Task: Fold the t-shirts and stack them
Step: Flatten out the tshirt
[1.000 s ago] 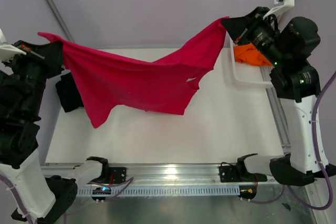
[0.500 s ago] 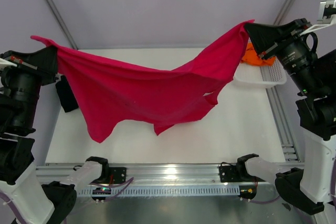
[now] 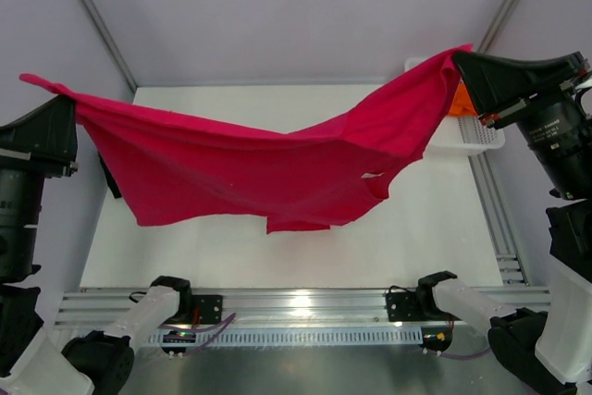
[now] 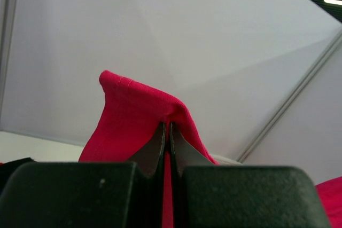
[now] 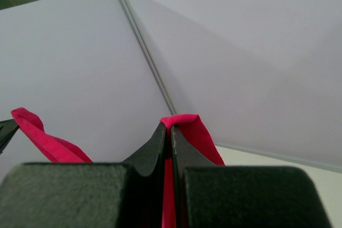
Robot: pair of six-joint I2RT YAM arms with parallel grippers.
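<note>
So left gripper (image 4: 166, 126) and right gripper (image 5: 170, 128) each pinch the crimson t-shirt (image 3: 259, 159) midair; it's not folded or stacked yet.

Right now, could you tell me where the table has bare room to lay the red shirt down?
Bare: the table strip between the hanging red shirt and the near rail, widening rightward up to the basket. Crowded: the basket corner, holding an orange shirt, and the left edge, where a black shirt lies.
</note>
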